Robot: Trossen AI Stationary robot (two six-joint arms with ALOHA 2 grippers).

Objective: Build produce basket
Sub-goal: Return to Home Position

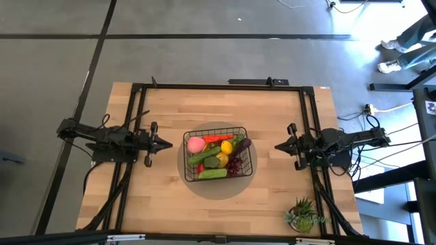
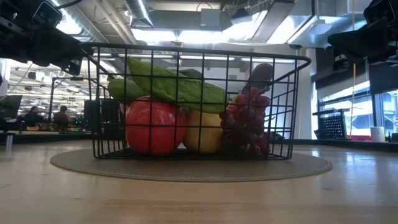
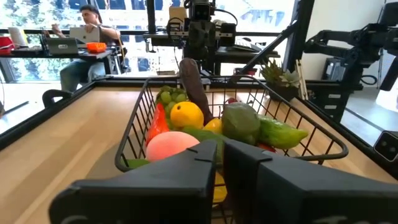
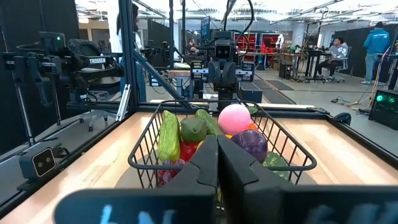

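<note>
The black wire-mesh basket [image 1: 218,154] stands on a round grey mat [image 1: 187,178] at the table's middle. It holds the produce: a pink peach [image 1: 195,143], cucumbers [image 1: 212,173], a yellow lemon [image 1: 227,146], dark red grapes [image 1: 235,165], an eggplant [image 1: 242,144] and red pieces. In the low view a red tomato [image 2: 154,126] and the grapes [image 2: 247,121] show through the basket's mesh [image 2: 292,106]. My left gripper [image 1: 167,143] is shut and empty left of the basket, above the table. My right gripper [image 1: 278,145] is shut and empty right of it.
A spiky green potted plant [image 1: 302,214] stands at the table's near right corner. A black frame [image 1: 218,86] runs along the table's far edge and sides. A person [image 3: 84,37] sits at a desk beyond the table; another person [image 1: 409,41] stands on the floor at the far right.
</note>
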